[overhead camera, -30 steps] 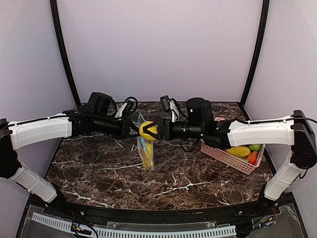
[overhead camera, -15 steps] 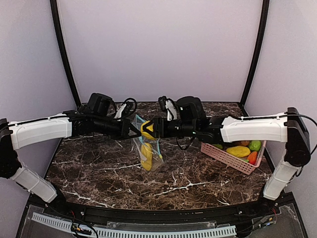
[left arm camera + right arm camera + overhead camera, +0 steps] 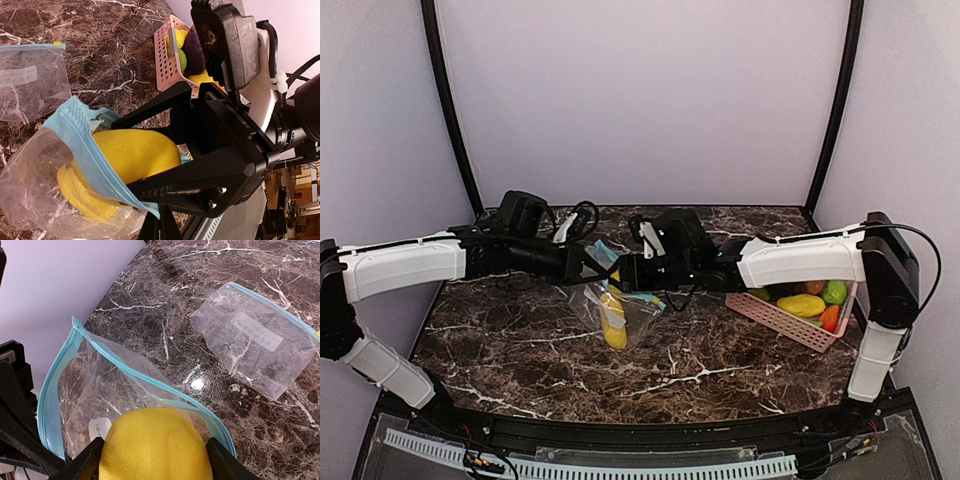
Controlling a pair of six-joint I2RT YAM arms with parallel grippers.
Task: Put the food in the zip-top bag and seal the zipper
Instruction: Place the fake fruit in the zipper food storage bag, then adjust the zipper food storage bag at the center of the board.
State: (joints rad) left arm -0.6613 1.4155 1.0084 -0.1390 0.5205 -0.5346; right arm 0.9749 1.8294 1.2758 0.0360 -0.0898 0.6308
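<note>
The clear zip-top bag (image 3: 620, 318) with a blue zipper rim (image 3: 100, 347) hangs open over the table, one yellow food piece (image 3: 613, 330) lying in it. My left gripper (image 3: 158, 216) is shut on the blue rim (image 3: 85, 145) and holds the mouth up. My right gripper (image 3: 155, 462) is shut on a round yellow fruit (image 3: 155, 445), which sits in the bag's mouth, partly past the rim. In the left wrist view that fruit (image 3: 135, 155) shows between the right gripper's black fingers (image 3: 190, 175). In the overhead view the two grippers meet at the bag's top (image 3: 610, 270).
A pink slatted basket (image 3: 770, 315) stands at the right with a yellow (image 3: 802, 305), a green (image 3: 834, 293) and an orange-red (image 3: 830, 318) food piece in it. A second, empty zip-top bag (image 3: 255, 340) lies flat on the marble table (image 3: 720, 370) behind the held bag.
My right gripper has moved left and down with the yellow fruit, from above the bag into its mouth. The bag has sagged and spread wider. The left arm has barely moved.
</note>
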